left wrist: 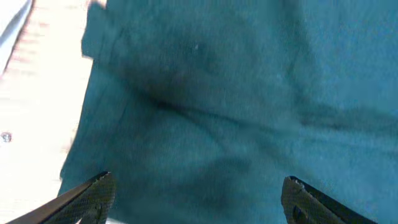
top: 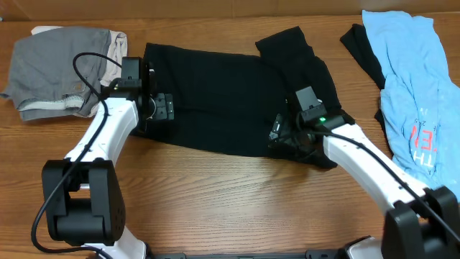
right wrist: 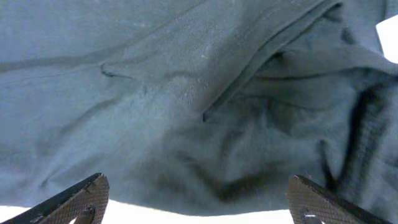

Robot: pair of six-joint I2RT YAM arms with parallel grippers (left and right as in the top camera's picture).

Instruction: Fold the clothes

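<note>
The black T-shirt lies spread flat across the middle of the table, one sleeve folded up at its far right corner. My left gripper sits low over the shirt's left edge, open, with nothing between its fingers. In the left wrist view the dark cloth fills the space beyond the open left gripper. My right gripper hovers at the shirt's near right edge, also open. In the right wrist view the rumpled cloth and a seam lie just past the right gripper.
A light-blue tee with red print lies at the right edge, partly over another black piece. A grey garment with a beige piece beneath it sits at the far left. Bare wooden table runs along the front.
</note>
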